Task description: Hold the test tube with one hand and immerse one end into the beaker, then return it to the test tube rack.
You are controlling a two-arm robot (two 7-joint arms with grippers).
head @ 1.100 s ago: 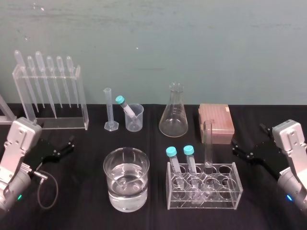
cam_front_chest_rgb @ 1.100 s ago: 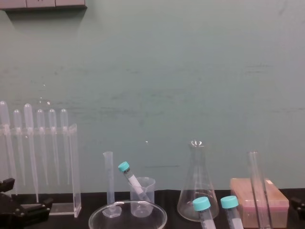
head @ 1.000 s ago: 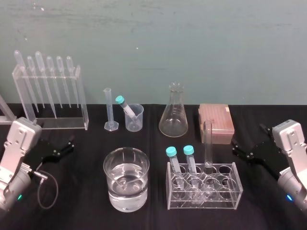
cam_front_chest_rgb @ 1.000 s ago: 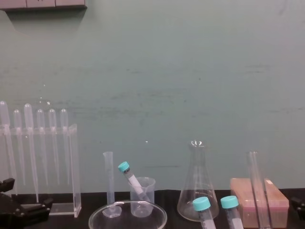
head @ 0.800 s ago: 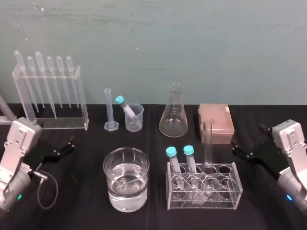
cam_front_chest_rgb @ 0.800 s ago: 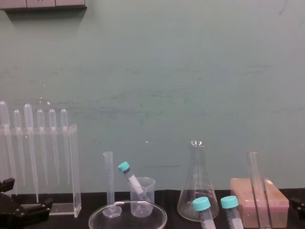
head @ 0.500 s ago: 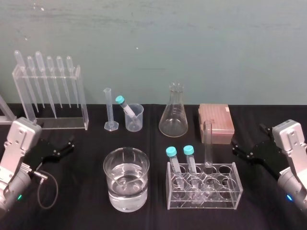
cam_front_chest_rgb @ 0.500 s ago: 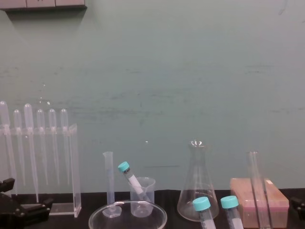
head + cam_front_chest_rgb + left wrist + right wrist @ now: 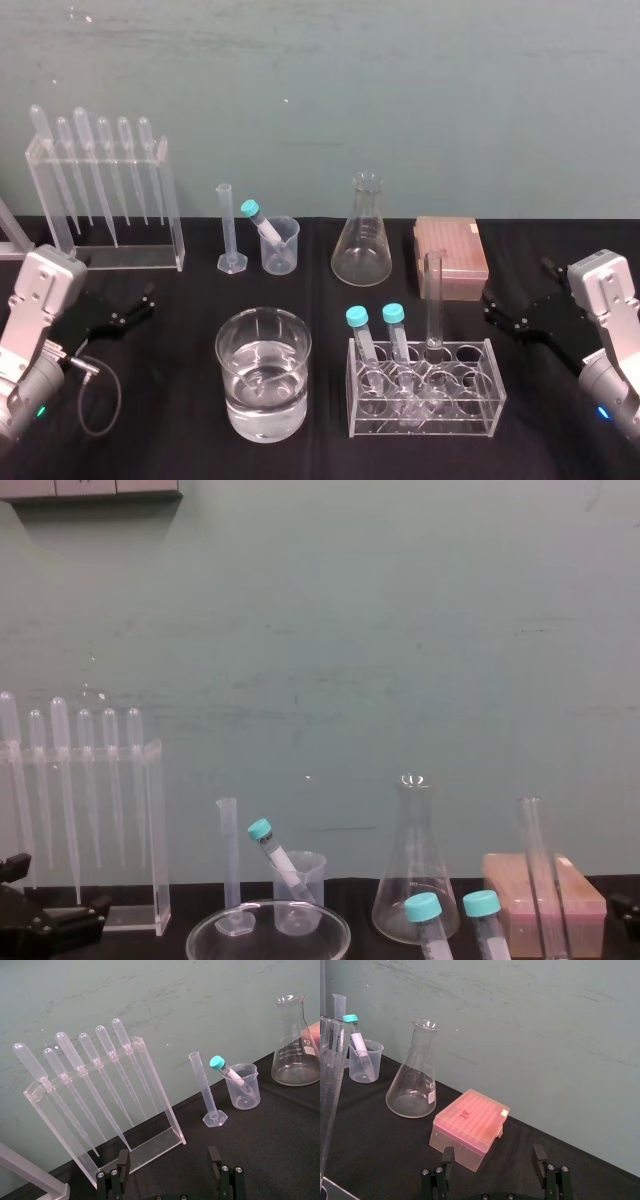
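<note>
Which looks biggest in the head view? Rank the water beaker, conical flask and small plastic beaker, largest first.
1. water beaker, though it stands nearest the camera
2. conical flask
3. small plastic beaker

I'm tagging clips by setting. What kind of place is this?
Most likely a chemistry lab bench, or a mock-up of one: a conical flask, a clear stand of pipettes and a beaker of clear liquid stand on a black table before a plain green wall.

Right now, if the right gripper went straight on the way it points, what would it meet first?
Most likely the pink box: in the right wrist view it sits dead ahead of the right gripper, between its open jaws. Depth is unclear.
</note>
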